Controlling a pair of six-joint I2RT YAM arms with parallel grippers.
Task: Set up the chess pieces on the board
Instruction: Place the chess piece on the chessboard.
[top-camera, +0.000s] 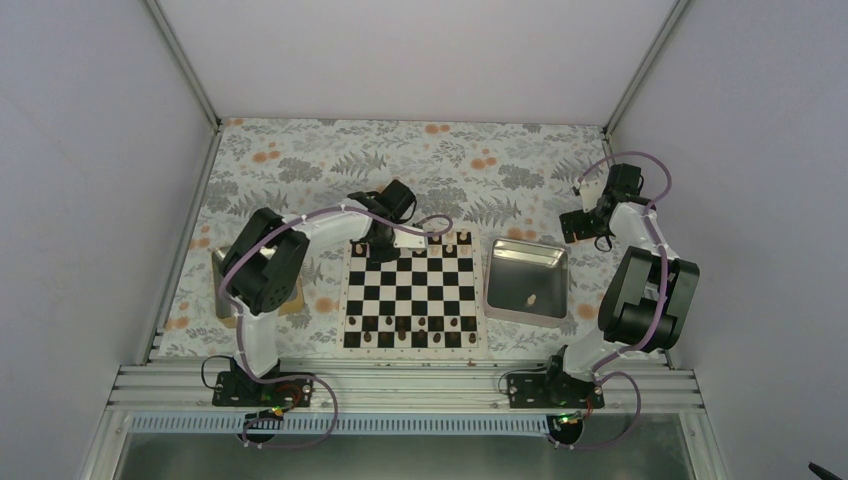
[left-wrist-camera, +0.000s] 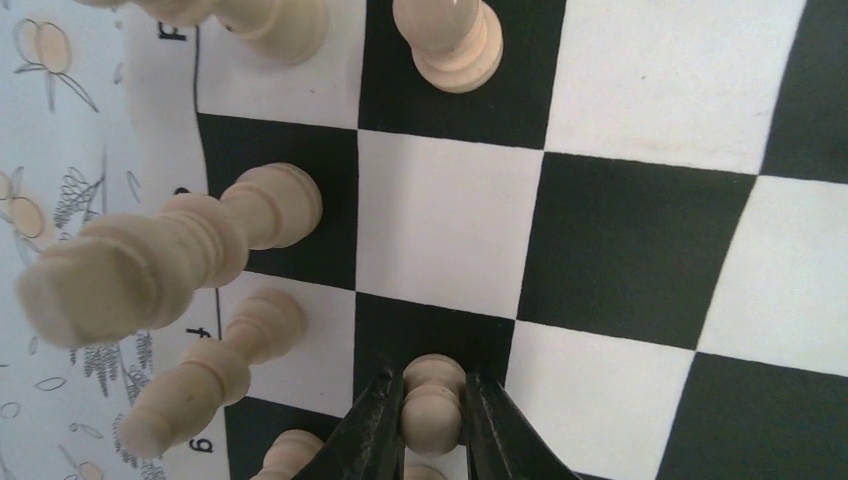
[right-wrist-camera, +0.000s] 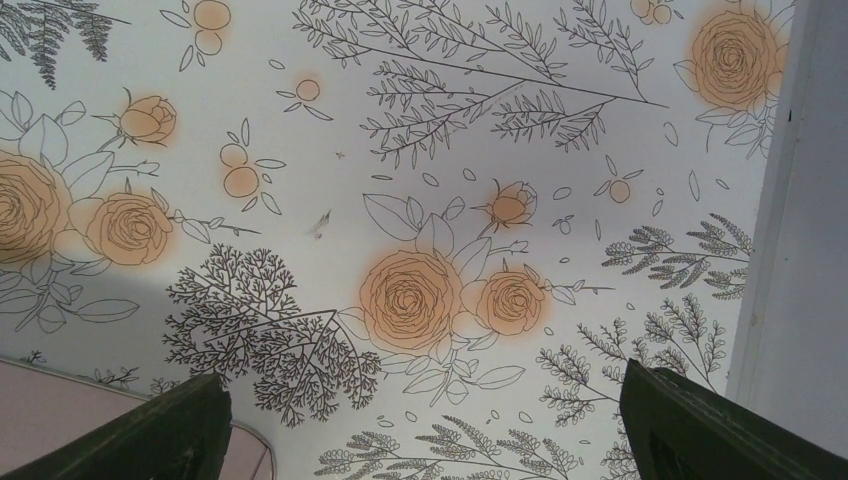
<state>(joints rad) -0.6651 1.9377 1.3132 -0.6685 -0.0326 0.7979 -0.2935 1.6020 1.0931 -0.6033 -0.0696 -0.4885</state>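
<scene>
The black and white chessboard (top-camera: 411, 292) lies at the table's centre. My left gripper (top-camera: 384, 240) is over its far left edge, shut on a pale tan pawn (left-wrist-camera: 432, 403) that stands on a black square in the second row. Several other tan chessmen (left-wrist-camera: 265, 205) stand beside it along the board's edge (left-wrist-camera: 195, 95), and more (top-camera: 455, 243) line the far edge. One tan piece (top-camera: 531, 298) lies in the right steel tray. My right gripper (top-camera: 585, 222) is open and empty over the flowered cloth (right-wrist-camera: 410, 290) at the far right.
Dark brown chessmen (top-camera: 415, 331) stand in rows along the board's near edge. A square steel tray (top-camera: 507, 272) sits right of the board. Another tray (top-camera: 222, 290) lies left of the board, mostly under my left arm. White walls close in the table.
</scene>
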